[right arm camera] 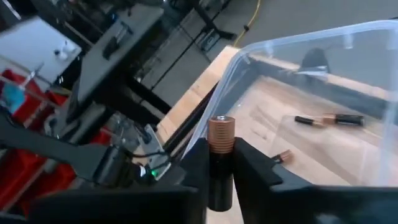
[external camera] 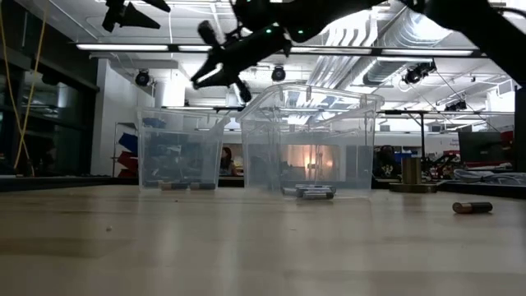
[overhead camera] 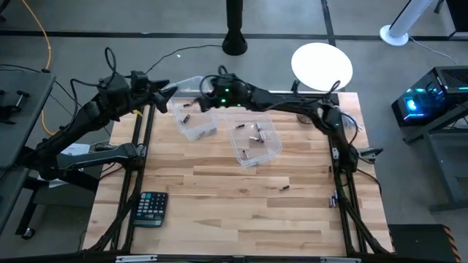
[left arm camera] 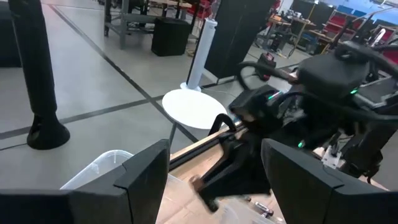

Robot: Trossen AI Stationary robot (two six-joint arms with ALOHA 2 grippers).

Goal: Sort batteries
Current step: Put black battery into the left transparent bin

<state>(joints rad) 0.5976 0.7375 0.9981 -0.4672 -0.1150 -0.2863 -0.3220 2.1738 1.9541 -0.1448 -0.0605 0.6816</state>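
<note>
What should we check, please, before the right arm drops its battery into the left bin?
1. Battery held: ok. The right pincer is shut on the copper-topped battery.
2. Pincer over the bin: ok. In the high view the right pincer is above the left bin.
3. Bin holds matching cells: ok, the dark copper-ended batteries lie inside.
4. Left pincer clear: cannot tell. It is open and hovers at the same bin's edge.
5. Work remaining: ok, a loose battery lies on the table.
</note>
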